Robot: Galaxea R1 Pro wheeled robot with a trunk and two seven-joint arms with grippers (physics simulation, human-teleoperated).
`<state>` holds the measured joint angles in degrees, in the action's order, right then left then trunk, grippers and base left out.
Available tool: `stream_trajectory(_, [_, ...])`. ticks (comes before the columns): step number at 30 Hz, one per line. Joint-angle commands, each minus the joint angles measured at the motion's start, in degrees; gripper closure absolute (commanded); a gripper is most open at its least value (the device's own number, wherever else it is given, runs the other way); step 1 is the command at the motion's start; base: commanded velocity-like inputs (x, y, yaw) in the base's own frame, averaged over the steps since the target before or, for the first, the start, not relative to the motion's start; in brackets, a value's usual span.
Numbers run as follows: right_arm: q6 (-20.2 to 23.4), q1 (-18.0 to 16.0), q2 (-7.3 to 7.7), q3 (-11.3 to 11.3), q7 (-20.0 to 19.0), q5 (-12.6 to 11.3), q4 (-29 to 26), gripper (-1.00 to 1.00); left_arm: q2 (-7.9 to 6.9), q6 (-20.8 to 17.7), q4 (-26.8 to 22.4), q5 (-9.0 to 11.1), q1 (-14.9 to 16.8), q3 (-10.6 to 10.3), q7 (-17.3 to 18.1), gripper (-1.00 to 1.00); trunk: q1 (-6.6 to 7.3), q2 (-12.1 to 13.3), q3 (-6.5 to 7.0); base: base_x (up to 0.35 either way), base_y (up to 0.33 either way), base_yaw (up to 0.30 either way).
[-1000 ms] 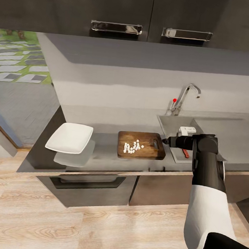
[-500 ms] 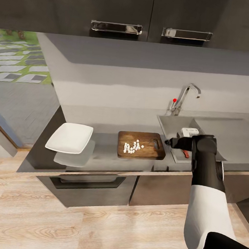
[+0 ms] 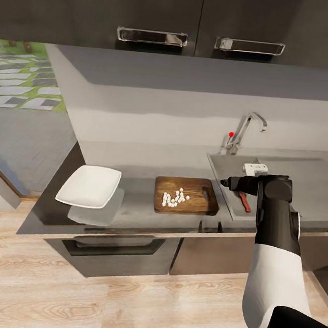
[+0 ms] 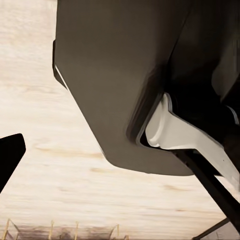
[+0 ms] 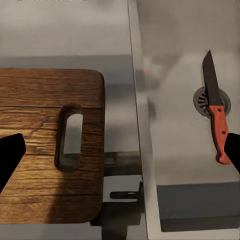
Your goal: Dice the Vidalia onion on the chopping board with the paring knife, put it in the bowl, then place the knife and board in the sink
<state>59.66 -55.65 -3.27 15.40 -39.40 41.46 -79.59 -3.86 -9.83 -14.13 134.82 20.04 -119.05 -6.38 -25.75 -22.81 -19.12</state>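
Note:
The paring knife (image 3: 244, 201), red handle and dark blade, lies in the sink (image 3: 224, 165); in the right wrist view the knife (image 5: 216, 120) rests across the drain on the sink floor (image 5: 180, 145). My right gripper (image 3: 226, 182) hovers open and empty over the sink's left rim, between knife and chopping board (image 3: 186, 195). The diced Vidalia onion (image 3: 175, 197) sits as small white cubes on the board. The board's handle-hole end (image 5: 50, 145) lies under my right gripper (image 5: 122, 155). The white bowl (image 3: 89, 186) stands left on the countertop (image 3: 135, 196). One dark left fingertip (image 4: 10, 155) hangs over wood floor.
The chrome tap (image 3: 248, 126) with its red knob rises behind the sink. A flat drainboard (image 3: 308, 184) extends to the right. Dark wall cabinets (image 3: 154, 11) hang above, and an oven front (image 3: 110, 244) sits under the countertop. My own body (image 4: 140, 75) looms beside the left wrist.
My right gripper has lifted a little and drifted right, off the board's end toward the sink. The head camera has shifted slightly. Knife, board, dice and bowl stay put.

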Motion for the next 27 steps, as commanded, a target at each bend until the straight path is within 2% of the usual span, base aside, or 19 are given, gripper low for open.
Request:
stream_trajectory(1, [0.1, -0.1, -0.06, 0.1, -0.6, 0.6, -0.1, -1.00, 0.08, 0.9, -0.3, 0.2, 0.1, -0.1, -0.3, -1.00, -0.04, -0.1, -0.10, 0.023, 0.000, 0.000])
stream_trajectory(7, [0.1, -0.1, -0.07, 0.1, -0.6, 0.6, -0.1, -1.00, 0.32, 2.5, -1.0, 0.2, 0.0, -0.1, -0.4, -1.00, -0.04, -0.1, -0.16, 0.007, 0.000, 0.000])
stream_trajectory(18, [0.1, -0.1, -0.04, 0.2, -0.6, 0.6, -0.1, -1.00, 0.35, 2.6, -1.1, 0.2, -0.1, -0.1, -0.3, -1.00, -0.04, -0.1, -0.33, 0.000, 0.000, 0.000])
stream_trajectory(27, [0.1, -0.1, -0.01, 1.3, -0.6, 0.6, 0.0, -1.00, 0.35, 2.6, -1.1, 0.2, -0.1, -0.1, -0.4, -1.00, -0.04, -0.1, -0.92, 0.000, 0.000, 0.000])
